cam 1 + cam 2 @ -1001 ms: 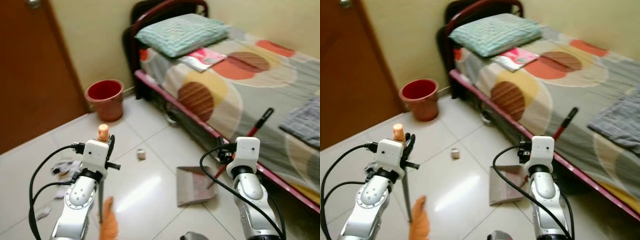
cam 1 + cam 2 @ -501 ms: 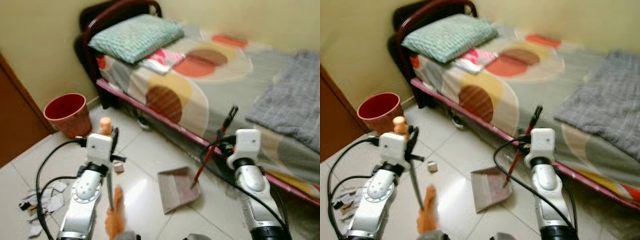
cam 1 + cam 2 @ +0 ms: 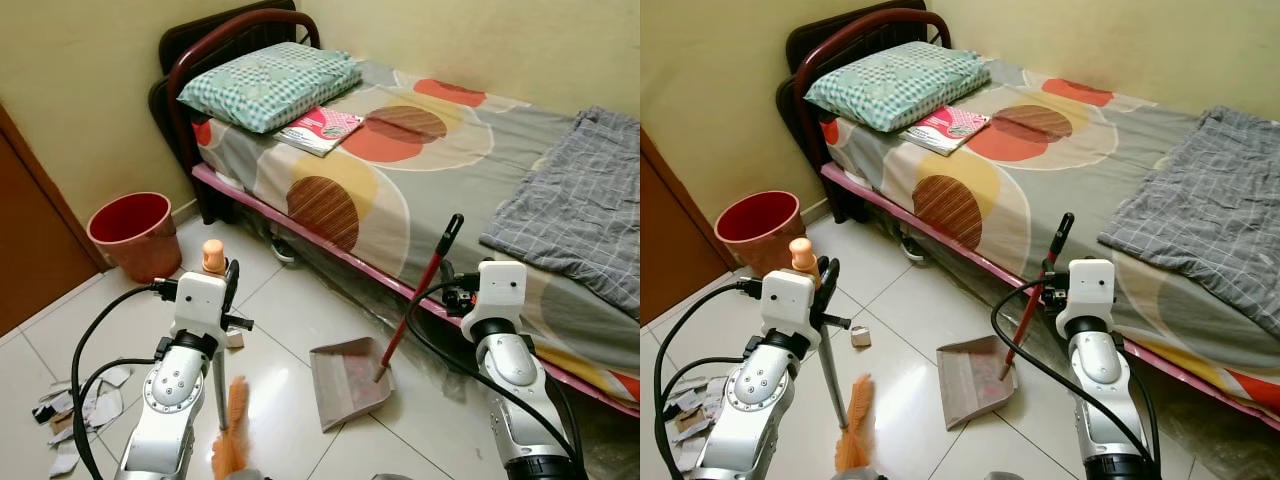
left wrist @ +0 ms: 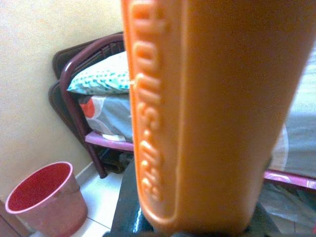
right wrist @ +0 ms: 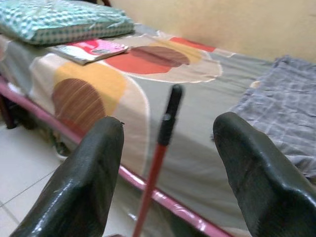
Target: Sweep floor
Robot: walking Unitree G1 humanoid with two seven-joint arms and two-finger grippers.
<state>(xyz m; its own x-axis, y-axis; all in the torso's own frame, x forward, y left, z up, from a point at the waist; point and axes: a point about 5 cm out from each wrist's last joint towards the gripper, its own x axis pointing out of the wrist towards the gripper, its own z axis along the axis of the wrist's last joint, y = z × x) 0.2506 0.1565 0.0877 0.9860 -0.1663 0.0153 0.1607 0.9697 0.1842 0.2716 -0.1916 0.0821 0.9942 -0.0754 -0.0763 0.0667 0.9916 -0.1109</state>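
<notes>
Left gripper [image 3: 228, 283] clamped — right gripper [image 5: 170, 163] agape

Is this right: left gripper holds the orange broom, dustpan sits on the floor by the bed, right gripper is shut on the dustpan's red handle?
Not quite. The right gripper is open: in the right wrist view its fingers stand wide apart, with the dustpan's red handle beyond them, ungripped. The rest holds: the left gripper holds the orange broom, and the dustpan sits on the floor by the bed.
</notes>
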